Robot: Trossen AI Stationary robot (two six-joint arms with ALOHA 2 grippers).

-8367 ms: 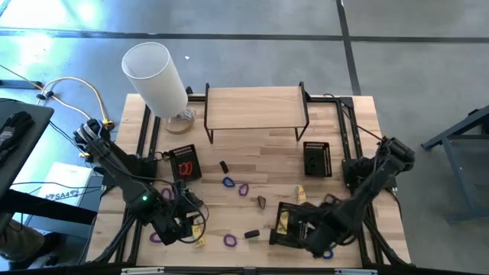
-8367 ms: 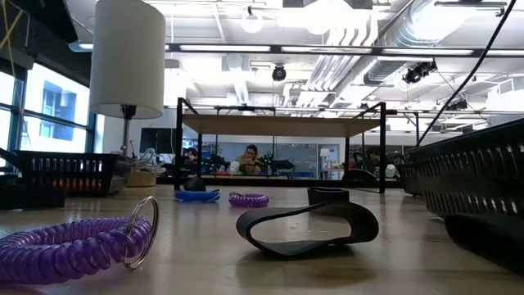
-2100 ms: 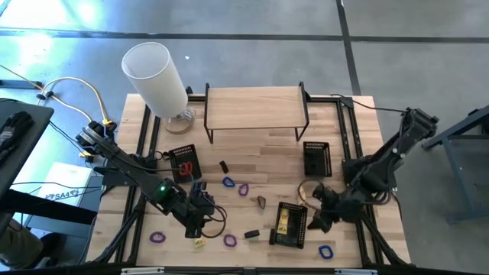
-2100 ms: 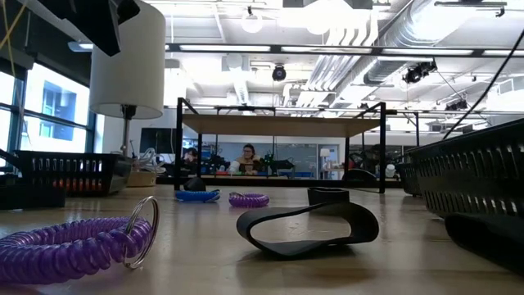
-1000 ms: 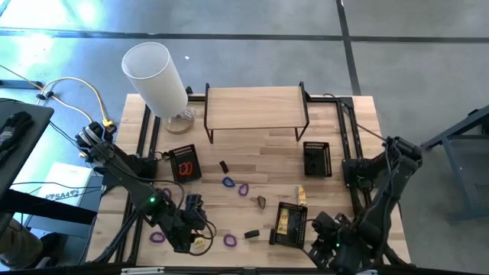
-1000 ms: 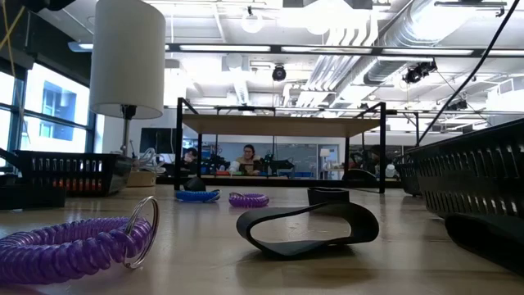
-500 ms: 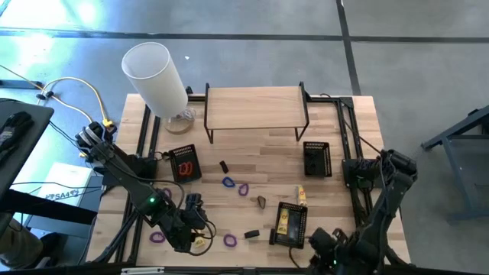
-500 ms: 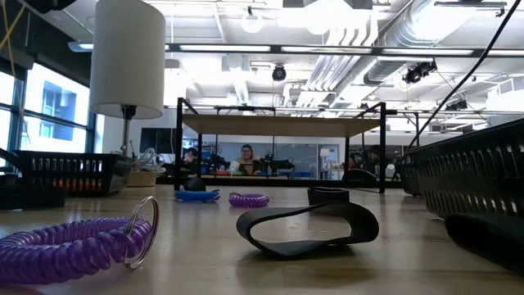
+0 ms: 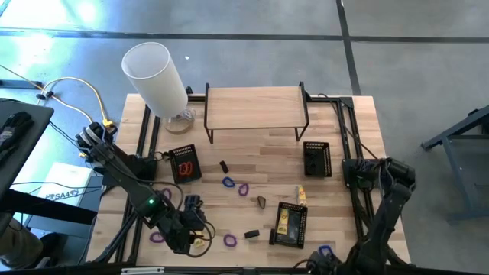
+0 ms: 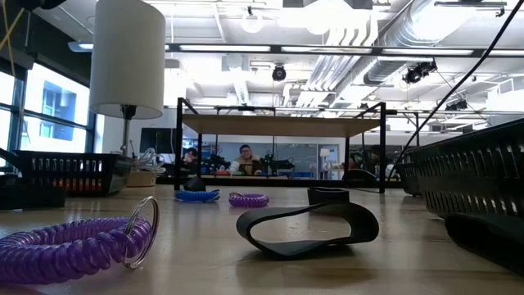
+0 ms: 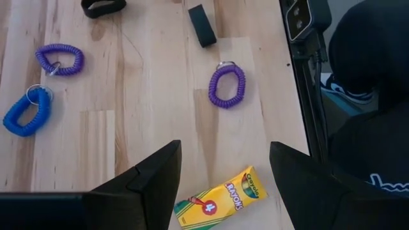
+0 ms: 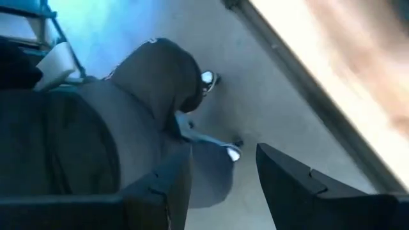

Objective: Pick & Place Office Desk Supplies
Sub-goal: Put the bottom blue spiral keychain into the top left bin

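left gripper [image 11: 223, 176] open and empty above the small yellow crayon box [image 11: 220, 199]; lower squarely, jaws straddling its narrow sides. right gripper [image 12: 220, 169] open, empty, off the table's front edge.

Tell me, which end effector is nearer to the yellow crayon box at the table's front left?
The left. The left end effector hangs right above the yellow crayon box, open and empty. The right end effector has swung off the table's front right edge, facing the floor.
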